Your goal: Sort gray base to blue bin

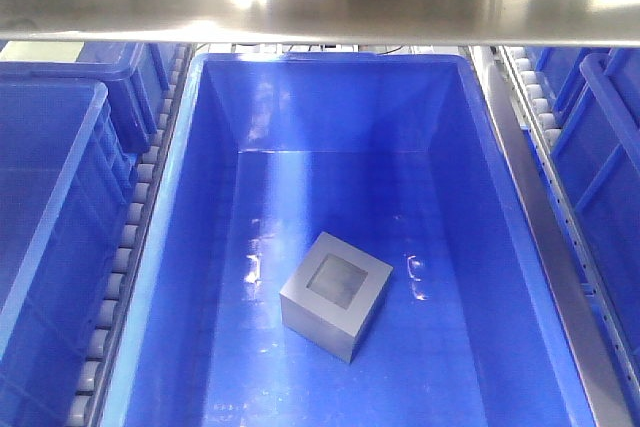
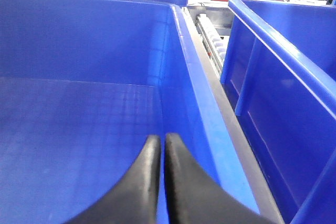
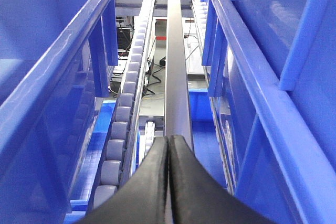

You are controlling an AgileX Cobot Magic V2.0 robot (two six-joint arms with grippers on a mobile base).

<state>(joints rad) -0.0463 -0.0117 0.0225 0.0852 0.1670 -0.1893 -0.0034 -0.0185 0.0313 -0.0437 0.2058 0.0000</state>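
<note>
gray base (image 1: 335, 294) sits on blue bin (image 1: 205, 197) floor, recess up | looks rigid, matte, probably hefty, so you'd pinch opposite flat sides | left end effector (image 2: 161, 145) and right end effector (image 3: 168, 145) both pressed together, empty

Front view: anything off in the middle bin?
Nothing stands out. The gray base sits flat on the floor of the blue bin, recess up, turned askew to the walls. No visible damage or spill.

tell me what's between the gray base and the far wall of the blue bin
Nothing: in the front-facing view the gray base sits alone on the blue bin floor, and the stretch to the far wall is bare blue plastic with only light glare.
</note>
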